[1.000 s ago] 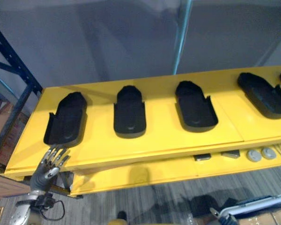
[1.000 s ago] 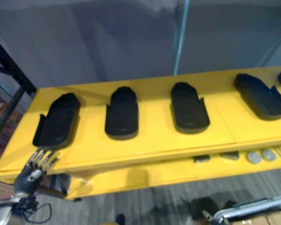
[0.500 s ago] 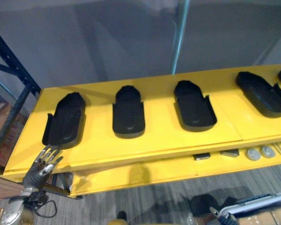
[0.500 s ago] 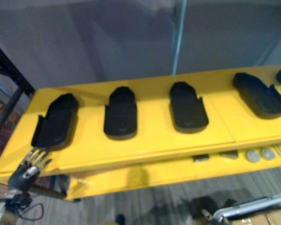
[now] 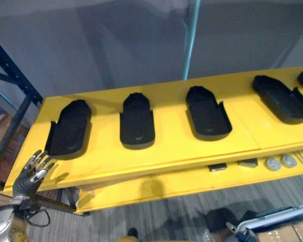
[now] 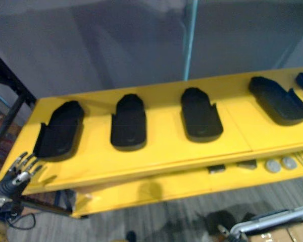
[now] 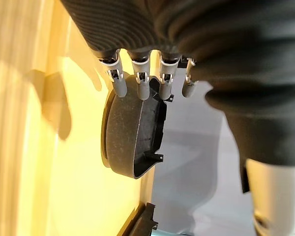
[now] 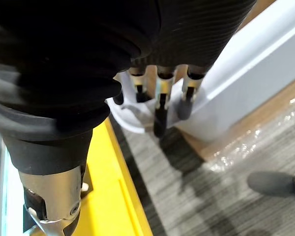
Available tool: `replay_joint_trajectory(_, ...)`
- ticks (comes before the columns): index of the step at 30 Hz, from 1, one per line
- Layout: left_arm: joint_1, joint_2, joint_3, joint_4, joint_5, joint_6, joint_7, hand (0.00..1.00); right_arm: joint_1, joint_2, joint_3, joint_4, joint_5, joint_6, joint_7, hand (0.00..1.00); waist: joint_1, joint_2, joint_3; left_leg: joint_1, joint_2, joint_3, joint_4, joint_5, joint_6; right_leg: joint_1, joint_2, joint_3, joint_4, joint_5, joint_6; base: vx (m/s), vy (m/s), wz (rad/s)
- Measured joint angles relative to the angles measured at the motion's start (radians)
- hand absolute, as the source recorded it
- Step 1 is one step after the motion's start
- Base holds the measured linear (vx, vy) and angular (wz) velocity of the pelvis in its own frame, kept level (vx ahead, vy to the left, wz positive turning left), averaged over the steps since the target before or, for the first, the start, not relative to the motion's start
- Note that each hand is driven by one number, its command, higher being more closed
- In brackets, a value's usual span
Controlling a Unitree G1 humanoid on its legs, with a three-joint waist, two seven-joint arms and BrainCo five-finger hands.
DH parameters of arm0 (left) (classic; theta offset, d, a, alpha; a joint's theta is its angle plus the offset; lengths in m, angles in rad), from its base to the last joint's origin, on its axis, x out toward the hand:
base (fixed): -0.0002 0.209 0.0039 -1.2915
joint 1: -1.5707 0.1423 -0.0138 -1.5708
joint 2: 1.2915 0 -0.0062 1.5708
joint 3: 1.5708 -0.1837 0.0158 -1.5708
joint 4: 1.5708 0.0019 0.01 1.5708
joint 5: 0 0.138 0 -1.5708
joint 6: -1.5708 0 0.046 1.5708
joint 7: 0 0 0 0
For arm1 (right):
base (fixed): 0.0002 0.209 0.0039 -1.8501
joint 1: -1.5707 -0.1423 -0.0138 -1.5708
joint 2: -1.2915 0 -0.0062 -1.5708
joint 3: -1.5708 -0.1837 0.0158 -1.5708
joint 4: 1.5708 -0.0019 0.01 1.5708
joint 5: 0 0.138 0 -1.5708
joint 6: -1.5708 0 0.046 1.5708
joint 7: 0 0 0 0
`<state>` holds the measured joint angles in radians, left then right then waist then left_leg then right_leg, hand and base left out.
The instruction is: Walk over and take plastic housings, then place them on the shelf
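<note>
Several black plastic housings lie in a row on the yellow shelf top (image 5: 171,146): the leftmost housing (image 5: 69,129), a second (image 5: 137,121), a third (image 5: 208,112) and a fourth (image 5: 282,98). My left hand (image 5: 33,171) hovers off the front left corner, fingers spread and open, holding nothing. In its wrist view the straight fingers (image 7: 143,83) point at the leftmost housing (image 7: 130,137) without touching it. My right hand (image 8: 160,98) hangs low beside the yellow edge (image 8: 103,187), fingers relaxed and empty.
A lower yellow ledge holds two grey discs (image 5: 280,162) and small dark blocks (image 5: 218,167). A dark blue rack upright (image 5: 10,70) stands at the left, a teal pole (image 5: 192,35) behind the shelf. A white panel (image 8: 246,73) and grey carpet lie below the right hand.
My left hand has drifted left and slightly back from the shelf's front edge, away from the leftmost housing. The housings have not moved; the view shifted slightly.
</note>
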<state>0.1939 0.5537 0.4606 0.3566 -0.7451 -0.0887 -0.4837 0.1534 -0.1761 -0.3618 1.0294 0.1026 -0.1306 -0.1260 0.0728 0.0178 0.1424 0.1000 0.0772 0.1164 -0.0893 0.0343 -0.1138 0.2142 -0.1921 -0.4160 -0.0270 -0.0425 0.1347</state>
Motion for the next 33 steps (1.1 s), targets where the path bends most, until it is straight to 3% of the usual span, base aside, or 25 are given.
replay_joint_trajectory(5, -0.036, 0.038, 0.001, 0.018, 0.000, 0.004, -0.009, 0.00, 0.000, -0.003, 0.000, 0.000, 0.000, 0.000, 0.012, 0.00, -0.003, 0.004, -0.003, 0.003, 0.000, 0.003, 0.000, -0.001, -0.001, 0.000, 0.000, 0.006, -0.001, 0.002, 0.002, 0.00, 0.001, -0.03)
replay_joint_trajectory(18, -0.065, 0.039, 0.001, 0.025, -0.003, 0.003, -0.047, 0.00, 0.001, -0.006, -0.002, 0.000, -0.003, 0.000, 0.015, 0.00, -0.005, 0.010, -0.008, 0.004, 0.001, 0.008, 0.000, -0.001, -0.001, -0.001, 0.000, 0.011, -0.004, 0.005, 0.004, 0.00, 0.000, 0.00)
replay_joint_trajectory(22, -0.076, 0.039, 0.004, -0.111, -0.082, -0.047, -0.065, 0.00, 0.005, -0.005, -0.005, 0.000, -0.019, 0.000, 0.015, 0.00, 0.000, 0.010, -0.009, 0.004, 0.000, 0.007, 0.000, -0.001, 0.000, 0.000, 0.000, 0.011, -0.004, 0.007, 0.002, 0.00, 0.000, 0.00)
replay_joint_trajectory(27, -0.129, 0.039, 0.088, -0.474, -0.193, -0.160, -0.133, 0.00, 0.022, -0.004, -0.010, 0.008, -0.019, -0.017, 0.001, 0.00, 0.003, 0.022, -0.042, 0.001, 0.001, 0.007, 0.001, 0.000, -0.001, -0.002, 0.001, 0.013, -0.001, 0.008, 0.003, 0.00, 0.000, 0.00)
replay_joint_trajectory(30, -0.173, 0.037, 0.085, -0.575, -0.196, -0.189, -0.150, 0.00, 0.022, -0.005, -0.009, 0.013, -0.018, -0.021, -0.020, 0.00, -0.003, 0.040, -0.066, 0.000, 0.004, 0.008, 0.000, 0.000, -0.001, -0.005, 0.002, 0.015, 0.003, 0.008, 0.003, 0.00, 0.000, 0.00)
replay_joint_trajectory(33, -0.206, 0.023, 0.069, -0.612, -0.187, -0.182, -0.155, 0.00, 0.016, -0.005, -0.004, 0.014, -0.018, -0.022, -0.027, 0.00, -0.004, 0.042, -0.077, -0.006, 0.010, 0.018, 0.000, 0.003, -0.003, -0.025, 0.005, 0.030, 0.017, 0.006, 0.000, -0.07, 0.011, -0.09)
